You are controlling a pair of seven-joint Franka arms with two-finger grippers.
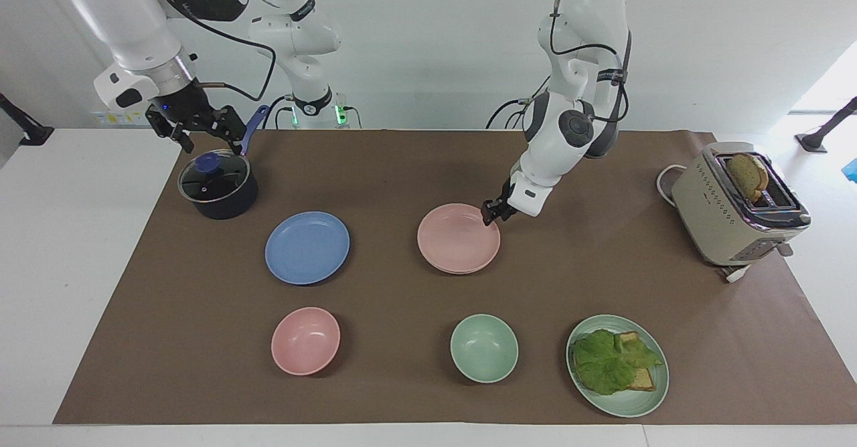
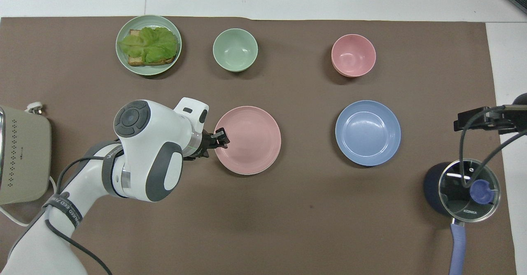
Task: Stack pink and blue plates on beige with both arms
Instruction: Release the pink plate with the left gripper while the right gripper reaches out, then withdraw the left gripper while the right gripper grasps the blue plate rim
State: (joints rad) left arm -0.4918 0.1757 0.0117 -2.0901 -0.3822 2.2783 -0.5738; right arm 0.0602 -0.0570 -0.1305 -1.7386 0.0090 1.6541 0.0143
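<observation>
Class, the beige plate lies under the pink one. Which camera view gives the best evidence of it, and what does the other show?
The facing view: the beige plate shows as a thin pale edge under the pink plate, on the side farther from the robots. In the overhead view the pink plate covers it almost wholly; I cannot pick out any beige there.

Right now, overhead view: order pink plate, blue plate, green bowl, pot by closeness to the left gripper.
1. pink plate: the left gripper is at its rim.
2. green bowl: farther from the robots.
3. blue plate: toward the right arm's end.
4. pot: at that end.
</observation>
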